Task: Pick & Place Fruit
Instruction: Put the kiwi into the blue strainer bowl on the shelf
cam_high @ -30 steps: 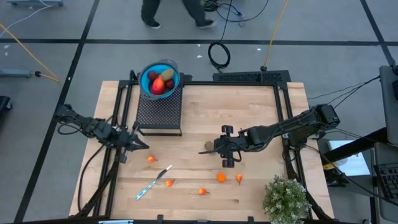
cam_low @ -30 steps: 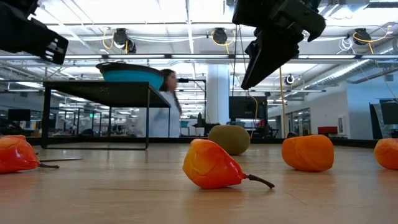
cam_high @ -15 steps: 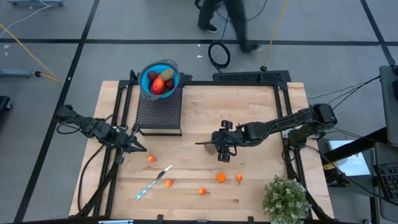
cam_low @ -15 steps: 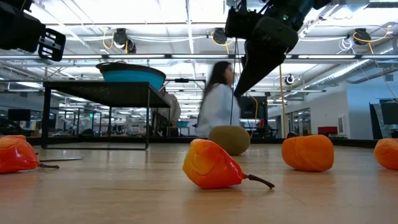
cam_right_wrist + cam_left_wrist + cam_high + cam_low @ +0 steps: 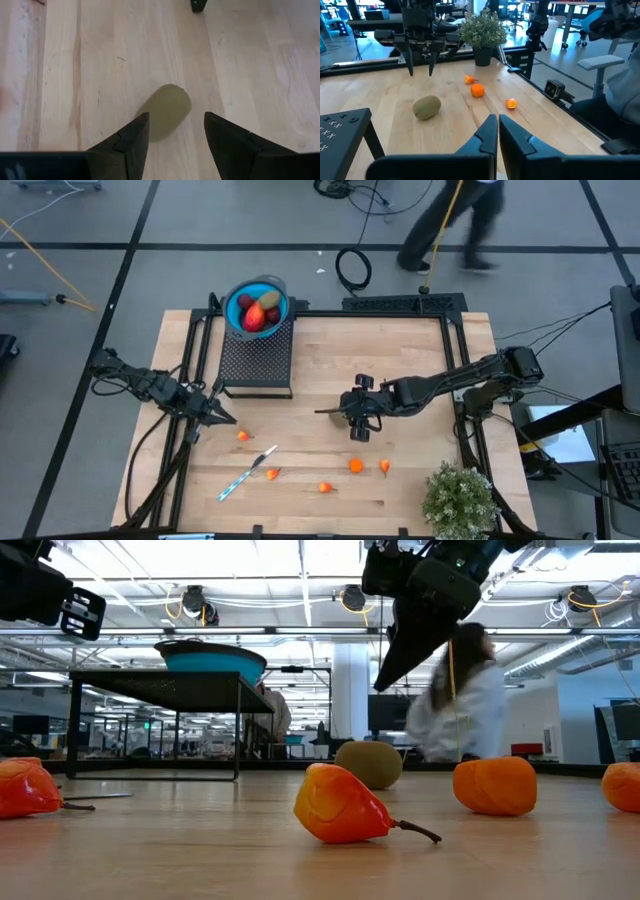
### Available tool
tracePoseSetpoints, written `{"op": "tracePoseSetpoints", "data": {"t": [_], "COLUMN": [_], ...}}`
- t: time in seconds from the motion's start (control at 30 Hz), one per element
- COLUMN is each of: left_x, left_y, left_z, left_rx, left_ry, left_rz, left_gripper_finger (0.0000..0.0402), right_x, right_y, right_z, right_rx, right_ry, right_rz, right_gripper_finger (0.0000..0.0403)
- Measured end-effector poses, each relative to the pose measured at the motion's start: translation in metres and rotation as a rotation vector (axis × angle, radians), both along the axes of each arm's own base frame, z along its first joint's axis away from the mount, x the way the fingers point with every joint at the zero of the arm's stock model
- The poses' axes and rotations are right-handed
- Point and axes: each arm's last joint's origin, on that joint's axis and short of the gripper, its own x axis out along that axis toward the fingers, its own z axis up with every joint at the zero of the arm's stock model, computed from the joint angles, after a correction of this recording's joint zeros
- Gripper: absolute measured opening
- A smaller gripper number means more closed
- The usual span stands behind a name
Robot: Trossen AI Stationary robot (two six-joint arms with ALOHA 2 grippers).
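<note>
Fingers of our right gripper [image 5: 172, 135] stand apart above the olive-brown fruit [image 5: 167, 111], not touching it. Our left gripper [image 5: 497, 131] waits pinched together by the mesh stand [image 5: 256, 357].

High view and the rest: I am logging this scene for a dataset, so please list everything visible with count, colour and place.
Round blue bowl: one, on the black mesh stand, holding dark red and yellow-green fruit.
Black mesh stand: one, table's far left.
Olive-brown oval fruit: one, mid-table, below the right gripper.
Small orange fruit pieces: five, scattered along the near half.
Thin silver-blue stick: one, near left.
Bushy green plant: one, near right corner.
Wooden table: one, light wood.
People: at least two, one walking beyond the table, another seated beside it.
Left gripper: shut, left side.
Right gripper: open, above the oval fruit.
</note>
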Motion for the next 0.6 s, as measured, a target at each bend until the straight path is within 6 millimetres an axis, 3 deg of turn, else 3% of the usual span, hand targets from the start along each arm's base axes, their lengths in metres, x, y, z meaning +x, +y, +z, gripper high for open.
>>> {"op": "tracePoseSetpoints", "data": {"t": [0.27,0.6], "left_x": [0.0000,0.0000], "left_y": [0.0000,0.0000], "left_z": [0.0000,0.0001], "left_rx": [0.000,0.000], "left_ry": [0.000,-0.001], "left_rz": [0.000,0.001], "left_gripper_finger": [0.0007,0.0020], "right_x": [0.0000,0.0021], "right_y": [0.0020,0.0012], "right_z": [-0.0002,0.0004], "right_rx": [0.076,0.147], "right_ry": [0.006,-0.021], "right_rz": [0.015,-0.076], "right_gripper_finger": [0.0205,0.0328]}}
